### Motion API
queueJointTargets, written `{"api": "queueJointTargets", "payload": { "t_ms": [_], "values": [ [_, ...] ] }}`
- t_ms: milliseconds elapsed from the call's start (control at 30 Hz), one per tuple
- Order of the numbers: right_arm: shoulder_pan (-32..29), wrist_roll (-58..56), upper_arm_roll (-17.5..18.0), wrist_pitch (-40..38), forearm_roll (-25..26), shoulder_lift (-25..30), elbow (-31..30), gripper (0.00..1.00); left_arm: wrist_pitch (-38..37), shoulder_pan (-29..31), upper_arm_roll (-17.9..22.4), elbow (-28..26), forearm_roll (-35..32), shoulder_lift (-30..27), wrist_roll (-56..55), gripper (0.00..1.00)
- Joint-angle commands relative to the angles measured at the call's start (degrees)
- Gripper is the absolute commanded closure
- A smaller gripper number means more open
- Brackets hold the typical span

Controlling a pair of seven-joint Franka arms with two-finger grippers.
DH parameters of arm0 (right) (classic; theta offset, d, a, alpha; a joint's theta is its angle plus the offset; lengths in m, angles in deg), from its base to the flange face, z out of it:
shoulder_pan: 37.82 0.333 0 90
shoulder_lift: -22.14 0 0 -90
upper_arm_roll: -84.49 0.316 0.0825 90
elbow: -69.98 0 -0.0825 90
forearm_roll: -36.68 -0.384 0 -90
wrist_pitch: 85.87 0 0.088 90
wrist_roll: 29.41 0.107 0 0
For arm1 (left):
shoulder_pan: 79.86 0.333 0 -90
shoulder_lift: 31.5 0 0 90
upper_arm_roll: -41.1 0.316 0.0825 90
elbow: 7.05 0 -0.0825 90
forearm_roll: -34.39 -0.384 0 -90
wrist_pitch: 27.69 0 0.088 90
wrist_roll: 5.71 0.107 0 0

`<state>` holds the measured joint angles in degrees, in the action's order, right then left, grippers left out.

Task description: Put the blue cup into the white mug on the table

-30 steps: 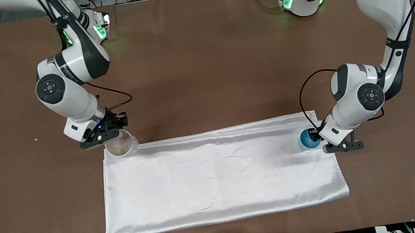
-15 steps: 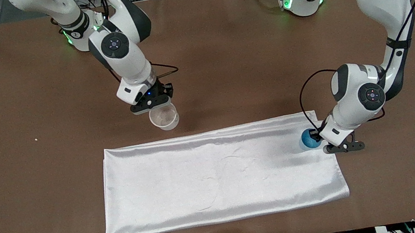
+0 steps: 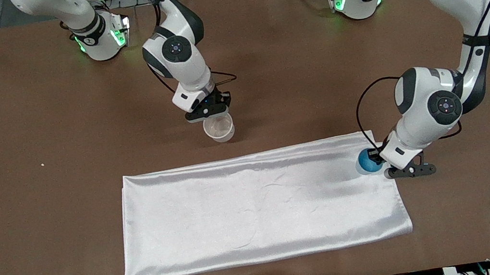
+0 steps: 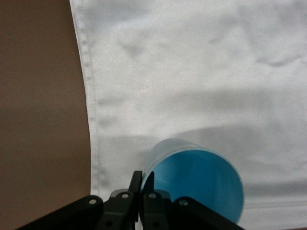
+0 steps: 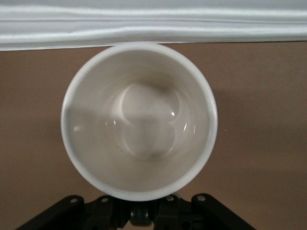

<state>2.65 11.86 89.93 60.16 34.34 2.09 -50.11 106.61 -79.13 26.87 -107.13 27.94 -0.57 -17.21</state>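
You have both pieces gripped: the right claw (image 3: 211,115) holds the white mug (image 3: 219,128) over bare tabletop (image 3: 31,140), the left claw (image 3: 387,165) pinches the blue cup (image 3: 368,161) over the white cloth (image 3: 260,208), nesting remains.

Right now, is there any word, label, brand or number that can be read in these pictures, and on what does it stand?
Blue cup: no text.
White mug: no text.
White cloth: no text.
Both arms' forearms carry dark lettering, too small to read.
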Motion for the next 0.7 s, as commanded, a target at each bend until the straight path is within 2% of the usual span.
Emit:
{"api": "queueJointTargets", "payload": {
  "t_ms": [0,167,200,267,400,433,533,567,600,667],
  "values": [
    [1.9,3.4,-0.5,2.7,0.7,-1.9,0.2,1.0,-4.5,-1.7,-0.2,-0.6,-1.8,-4.3,-2.0,1.0],
    [2.5,4.0,-0.6,3.2,0.8,-2.7,0.3,1.0,-6.8,-2.7,-1.2,-0.6,-1.8,-6.4,-3.6,1.0],
    [2.5,4.2,-0.6,3.2,0.8,-2.8,0.3,0.95,-7.5,-2.8,-1.8,-0.7,-1.8,-6.8,-4.3,1.0],
    [2.5,4.9,-0.6,3.2,0.8,-3.1,0.3,0.79,-8.4,-2.7,-3.1,-0.8,-1.8,-7.2,-6.0,1.0],
    [2.4,5.1,-0.7,3.1,0.8,-3.3,0.5,0.36,-9.9,-2.8,-4.7,-0.7,-1.8,-8.3,-8.4,1.0],
    [2.4,5.2,-0.7,3.1,0.8,-3.3,0.5,0.28,-10.1,-2.7,-5.1,-0.7,-1.8,-8.3,-8.5,1.0],
    [2.1,5.1,-0.8,2.8,0.8,-3.3,0.6,0.14,-11.5,-2.7,-5.9,-0.8,-1.8,-9.2,-8.8,1.0],
    [1.9,5.1,-0.8,2.6,0.8,-3.2,0.6,0.03,-12.2,-2.7,-6.1,-0.8,-1.8,-9.4,-9.2,1.0],
    [1.9,5.1,-0.8,2.4,0.8,-3.0,0.6,0.0,-12.6,-2.7,-6.4,-0.8,-1.8,-9.5,-9.8,1.0],
    [1.7,5.1,-0.8,2.3,0.7,-2.6,0.7,0.0,-13.4,-2.6,-7.2,-0.8,-1.8,-9.9,-10.7,1.0]
  ]
}}
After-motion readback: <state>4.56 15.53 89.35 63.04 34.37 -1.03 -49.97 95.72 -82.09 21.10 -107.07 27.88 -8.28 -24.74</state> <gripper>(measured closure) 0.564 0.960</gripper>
